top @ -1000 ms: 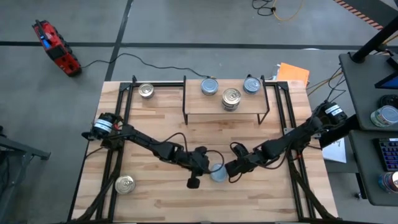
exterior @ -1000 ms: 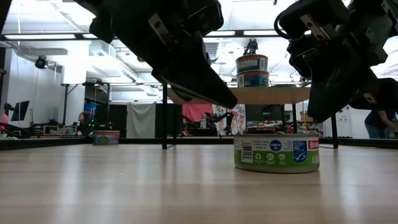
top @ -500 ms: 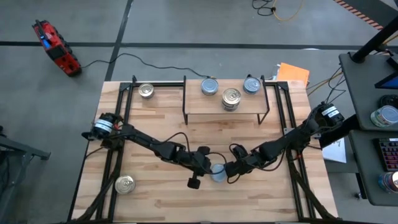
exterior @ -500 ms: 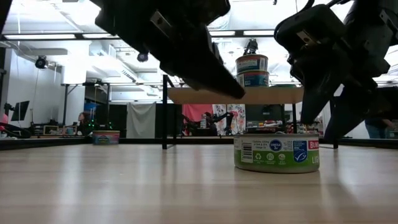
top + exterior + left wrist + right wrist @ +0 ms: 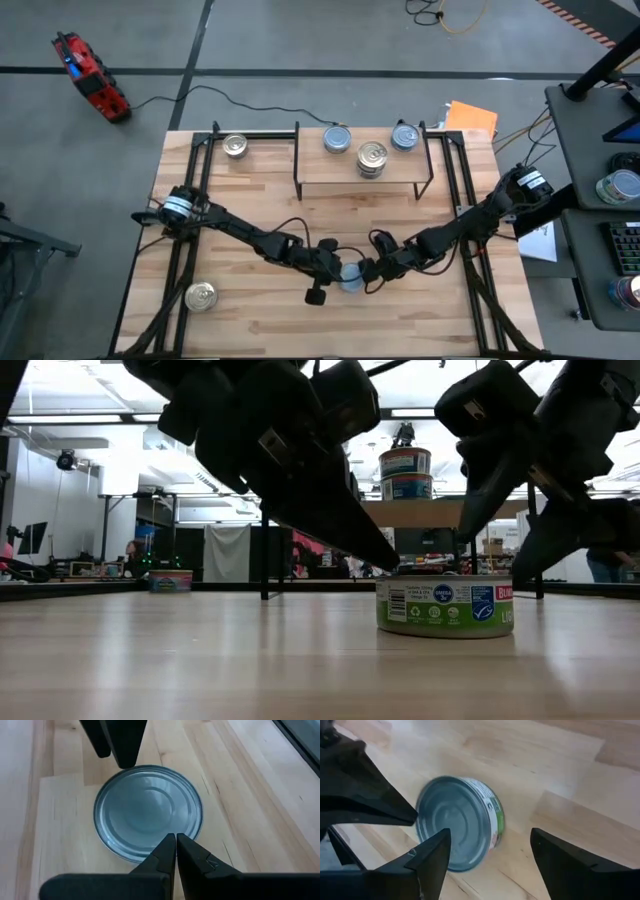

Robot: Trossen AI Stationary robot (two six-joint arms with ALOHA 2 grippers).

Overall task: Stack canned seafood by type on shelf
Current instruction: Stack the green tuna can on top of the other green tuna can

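Grey concrete floor all round, with a big butcher-block tabletop (image 5: 250, 210) on a black frame in the middle.

Small low shelf (image 5: 362, 176), light wood plank on thin black legs, sits at 12 o'clock on the table. On it: a pale-blue-topped round tin (image 5: 337, 139) at its back left, another blue-topped tin (image 5: 404, 136) at its back right, and a shiny silver-topped tin (image 5: 372, 157) between them, nearer the front. The low view shows two tins stacked one on the other (image 5: 405, 472) on the shelf; can't tell which.

Two dark arms reach in from 9 and 3 o'clock and meet just below table centre, towards 6 o'clock.

Target there: a short blue-topped tin with a green-and-white label (image 5: 351, 277), upright on the wood.
- Left gripper (image 5: 176, 842): fingers pressed together, tips over the tin's rim, holding nothing.
- Right gripper (image 5: 490, 851): fingers apart, one over that tin's lid, the other just off its right side, not clamped on it.

Loose silver-topped tins on the tabletop: one at 11 o'clock (image 5: 235, 146), left of the shelf, and one at 7 o'clock (image 5: 201, 296).
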